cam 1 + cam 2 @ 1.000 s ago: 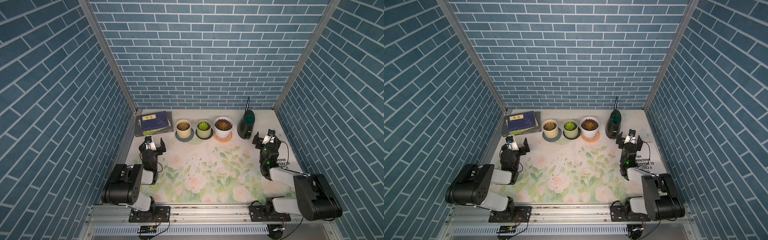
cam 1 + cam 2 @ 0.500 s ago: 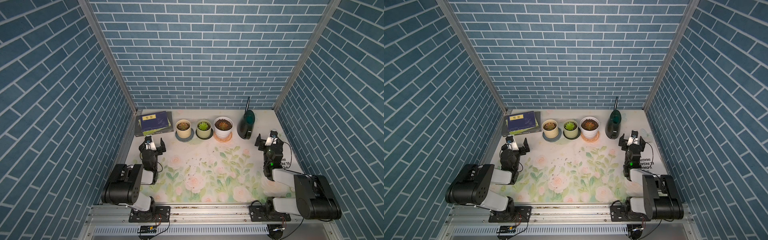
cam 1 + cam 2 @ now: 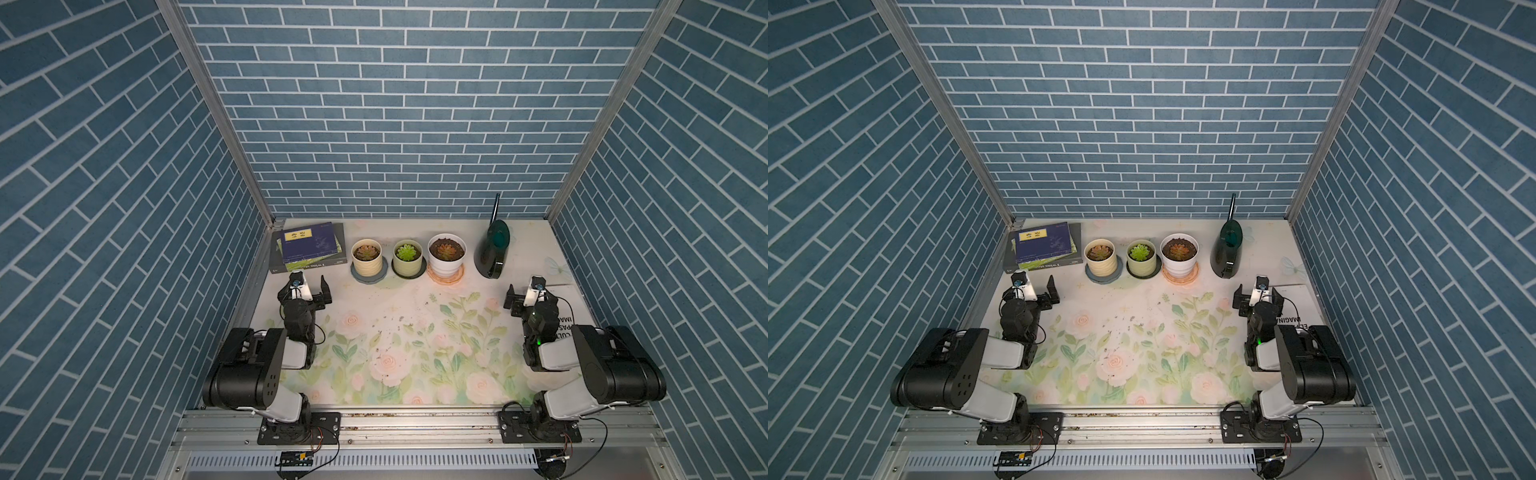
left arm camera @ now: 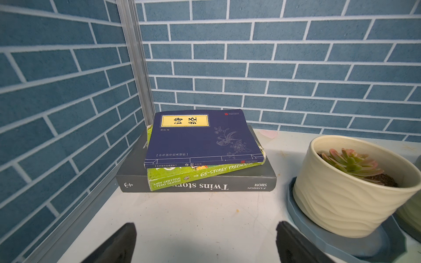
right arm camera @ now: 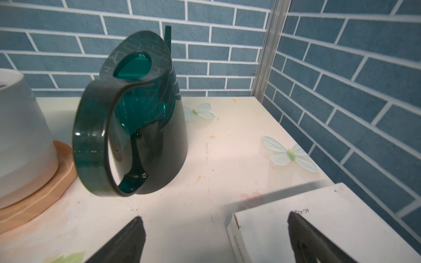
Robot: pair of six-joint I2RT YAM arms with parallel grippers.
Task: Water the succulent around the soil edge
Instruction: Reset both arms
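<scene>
Blue brick walls (image 3: 395, 104) box in a floral tabletop (image 3: 374, 299). The right gripper (image 5: 215, 216), jaws wide apart and empty, sits low near the dark green watering can (image 5: 159, 141), upright just beside the white pot (image 5: 20, 127) ending the succulent row (image 3: 406, 251). The left gripper (image 4: 205, 225) is likewise spread. The can looks rigid, glossy, probably slippery, heavier if filled; its broad loop handle (image 5: 91, 141) seems the surest hold.

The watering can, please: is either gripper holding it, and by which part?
Neither. The watering can stands free of both; the left gripper and the right gripper are open and empty.
</scene>
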